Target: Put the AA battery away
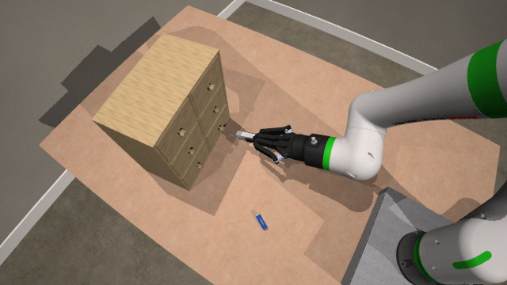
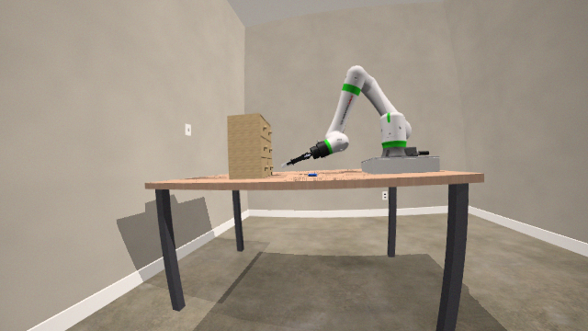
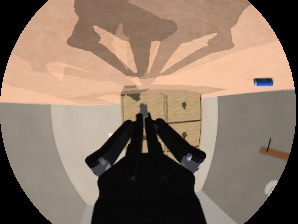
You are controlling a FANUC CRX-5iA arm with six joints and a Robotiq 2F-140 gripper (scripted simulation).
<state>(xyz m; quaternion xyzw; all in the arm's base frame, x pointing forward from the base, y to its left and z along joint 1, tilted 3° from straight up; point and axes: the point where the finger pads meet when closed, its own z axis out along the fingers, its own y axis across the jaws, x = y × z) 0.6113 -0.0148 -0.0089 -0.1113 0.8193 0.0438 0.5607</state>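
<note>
The wooden chest (image 1: pixel 158 83) (image 2: pixel 244 147) stands upright on the table. Its front shows six drawers in two columns of three, all looking pushed in, each with a small knob. The blue AA battery (image 1: pixel 261 222) (image 2: pixel 312 175) (image 3: pixel 263 82) lies on its side on the table, away from the chest. My gripper (image 1: pixel 239 135) (image 2: pixel 284 165) (image 3: pixel 143 109) is shut and empty. Its fingertips are a short way in front of the bottom drawer of the column farther from the battery, apart from its knob (image 1: pixel 221 127). The insides of the drawers are hidden.
The table (image 1: pixel 158 210) (image 2: pixel 197 185) bears the chest and the robot's grey base (image 1: pixel 368 245) (image 2: pixel 400 165). The arm reaches over the table from the base side. The chest stands near the table edge opposite the base.
</note>
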